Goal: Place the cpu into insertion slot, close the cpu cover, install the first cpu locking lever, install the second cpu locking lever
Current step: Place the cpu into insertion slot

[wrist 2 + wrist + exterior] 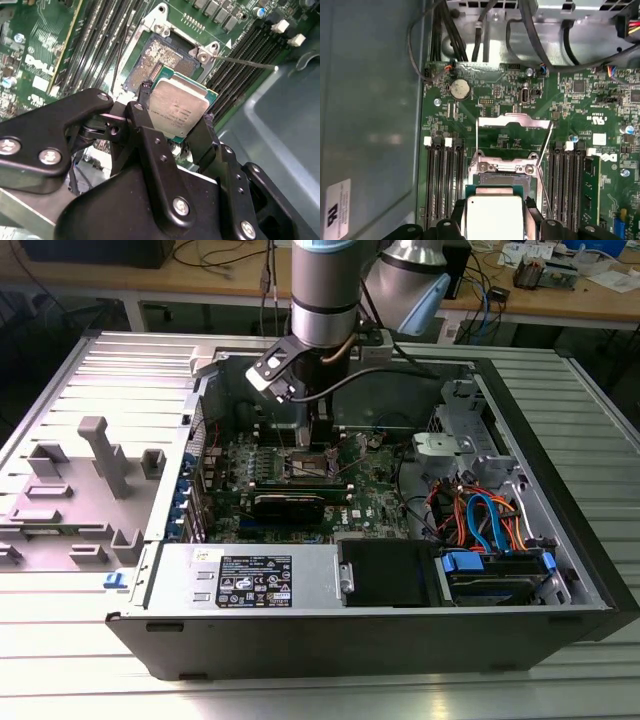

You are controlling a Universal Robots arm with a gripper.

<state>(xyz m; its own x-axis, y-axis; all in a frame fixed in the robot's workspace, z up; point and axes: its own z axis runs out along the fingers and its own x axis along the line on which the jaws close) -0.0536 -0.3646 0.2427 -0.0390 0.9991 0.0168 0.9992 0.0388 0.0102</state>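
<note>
In both wrist views my gripper (176,109) (495,212) is shut on the cpu (181,111) (494,219), a silver-topped square chip pinched by its edges between the two black fingers (145,97). The chip hangs slightly tilted just above one edge of the insertion slot (161,61) (504,176), whose gold contact field lies bare. The cpu cover (514,121) stands flipped open beyond the slot. Two thin wire locking levers (546,145) (245,61) stick up unlatched at the socket's sides. In the exterior view the gripper (318,445) is down inside the computer case over the green board.
Long black memory slots (442,180) (570,175) flank the socket on both sides. Black cables (470,35) run along the case wall. The exterior view shows the power supply (250,580) in front, a drive cage with cables (480,520) at its right, and grey fixtures (100,460) at its left.
</note>
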